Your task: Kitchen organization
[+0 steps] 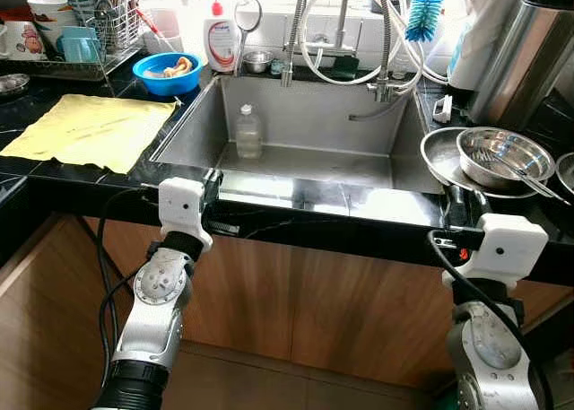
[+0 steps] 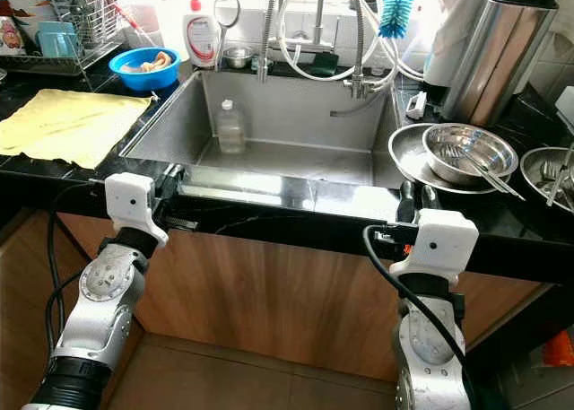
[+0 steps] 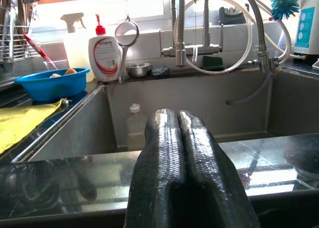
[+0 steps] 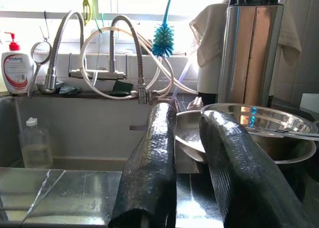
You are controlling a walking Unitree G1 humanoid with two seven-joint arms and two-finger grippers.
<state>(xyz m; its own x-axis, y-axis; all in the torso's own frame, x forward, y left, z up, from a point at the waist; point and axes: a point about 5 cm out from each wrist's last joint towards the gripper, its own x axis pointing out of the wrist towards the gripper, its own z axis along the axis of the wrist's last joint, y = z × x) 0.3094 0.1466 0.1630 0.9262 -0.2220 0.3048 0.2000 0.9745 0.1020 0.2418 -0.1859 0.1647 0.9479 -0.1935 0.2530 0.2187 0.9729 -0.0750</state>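
Task only says kitchen organization, so the target is my guess: the steel bowl (image 1: 504, 156) stacked on a larger steel pan (image 1: 439, 154) on the counter (image 1: 296, 214), right of the sink (image 1: 309, 127).

Right gripper (image 1: 463, 201) sits at the counter's front edge, jaws spread, nothing between them. The bowl lies just ahead of it and slightly to the right, so the right arm is clearly nearer.

Left gripper (image 1: 212, 187) is at the sink's front rim, jaws pressed together, empty. Straight ahead of it, a clear bottle (image 1: 248, 132) stands upright in the basin, long axis vertical.

Utensils in the bowl (image 1: 525, 175) are hard to identify. Another bowl at far right (image 2: 552, 172) is cut off. Dish rack (image 1: 99, 20) contents are cluttered and unclear.
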